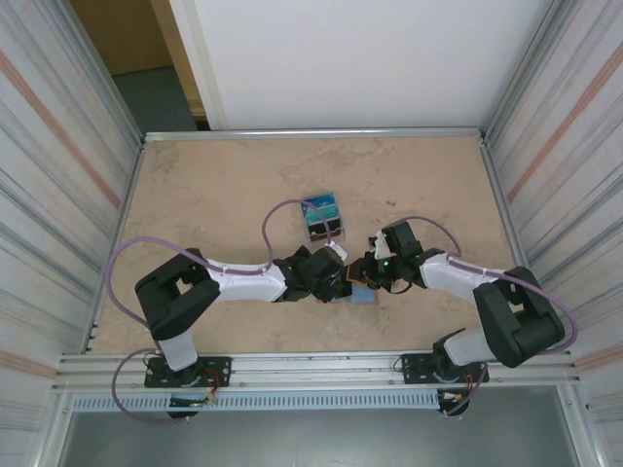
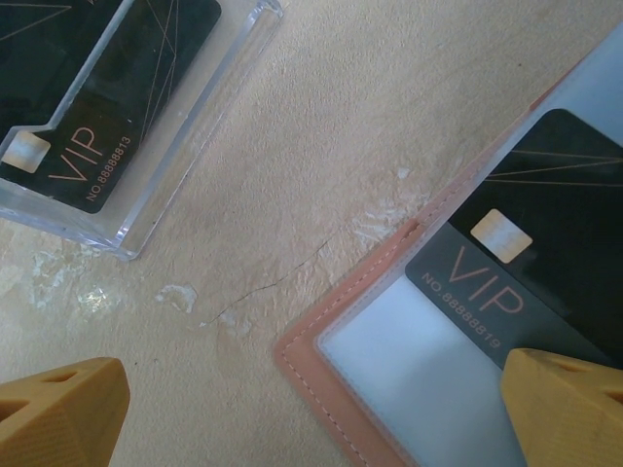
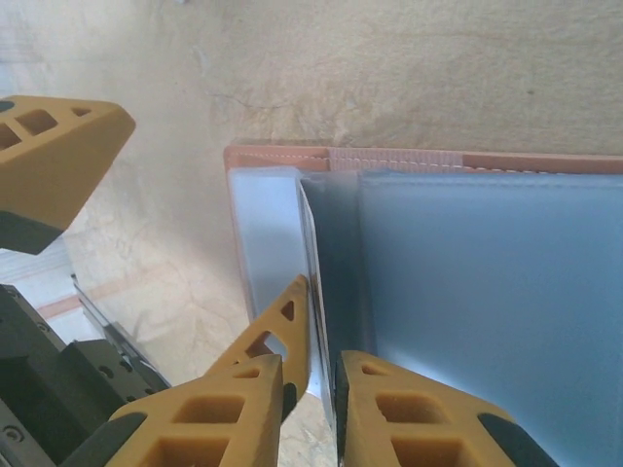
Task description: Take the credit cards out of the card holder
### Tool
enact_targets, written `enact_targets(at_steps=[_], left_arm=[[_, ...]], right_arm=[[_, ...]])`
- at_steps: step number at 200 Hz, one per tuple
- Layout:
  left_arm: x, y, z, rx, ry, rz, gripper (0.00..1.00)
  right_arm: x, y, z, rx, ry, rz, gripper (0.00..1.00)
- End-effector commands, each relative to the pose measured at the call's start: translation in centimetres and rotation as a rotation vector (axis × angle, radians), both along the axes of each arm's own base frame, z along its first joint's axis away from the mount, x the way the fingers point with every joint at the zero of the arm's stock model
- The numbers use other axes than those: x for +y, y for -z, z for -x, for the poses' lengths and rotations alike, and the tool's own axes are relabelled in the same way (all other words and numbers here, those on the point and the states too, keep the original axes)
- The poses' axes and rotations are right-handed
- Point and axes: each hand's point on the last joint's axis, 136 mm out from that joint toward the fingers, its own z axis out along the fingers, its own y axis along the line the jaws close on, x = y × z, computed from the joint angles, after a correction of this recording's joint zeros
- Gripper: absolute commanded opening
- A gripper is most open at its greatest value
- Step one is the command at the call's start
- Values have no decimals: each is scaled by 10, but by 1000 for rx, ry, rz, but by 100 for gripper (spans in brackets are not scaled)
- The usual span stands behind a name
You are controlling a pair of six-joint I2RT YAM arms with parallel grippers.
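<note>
Right wrist: right fingers (image 3: 253, 399) barely parted astride card (image 3: 311, 253); left fingers (image 2: 58, 409) wide, empty, near clear stand (image 2: 195, 126).

Card holder (image 2: 409, 379): one being shown. Clear stand (image 2: 209, 107): one being shown. Credit cards (image 2: 107, 58) (image 2: 560, 214): two being shown, left wrist view. Grippers: two, left gripper (image 2: 311, 418), right gripper (image 3: 324, 375).

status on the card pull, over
Left gripper wide open, over card holder corner. Right gripper nearly closed astride a credit card edge, grip unclear. Clear stand apart, nothing blocking.
</note>
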Motion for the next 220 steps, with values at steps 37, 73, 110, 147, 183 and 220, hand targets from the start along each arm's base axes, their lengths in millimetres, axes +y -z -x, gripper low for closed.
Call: enact_targets(at_steps=[37, 73, 110, 147, 183, 220], left_arm=[[-4, 6, 4, 20, -5, 18, 99], [-1, 2, 4, 7, -13, 21, 99], [3, -2, 4, 4, -21, 22, 99], [6, -12, 4, -10, -46, 52, 99], [9, -40, 0, -60, -73, 109, 99], [19, -82, -8, -122, -131, 211, 99]], right_arm=[[10, 10, 0, 23, -14, -5, 16], [1, 12, 1, 18, -11, 60, 6], [-19, 3, -1, -20, 1, 152, 1], [-34, -19, -7, -78, 9, 200, 0], [-42, -46, -9, -153, 7, 233, 0], [-43, -75, -13, -251, 18, 211, 0]])
